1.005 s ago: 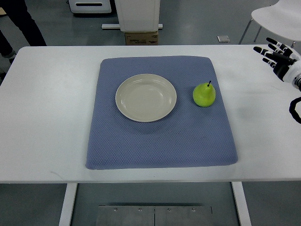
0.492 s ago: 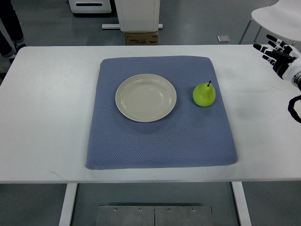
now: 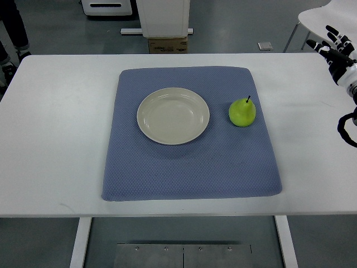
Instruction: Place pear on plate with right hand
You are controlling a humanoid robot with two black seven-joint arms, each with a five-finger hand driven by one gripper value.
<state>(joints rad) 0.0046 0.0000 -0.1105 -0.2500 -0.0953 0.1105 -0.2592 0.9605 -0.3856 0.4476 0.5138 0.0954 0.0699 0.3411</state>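
Right hand (image 3: 336, 51) at far right table edge, fingers (image 3: 331, 30) spread wide, holding nothing, well apart from pear (image 3: 242, 112). Pear upright on blue mat (image 3: 189, 167), just right of empty plate (image 3: 173, 115); short carry likely intended.

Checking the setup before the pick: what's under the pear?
The pear rests on the blue mat, beside the empty plate, not on it. The table beneath the mat is covered.

Lab or test room: bare grey floor (image 3: 234, 33), white equipment base (image 3: 163, 17), plain white table (image 3: 56, 139).
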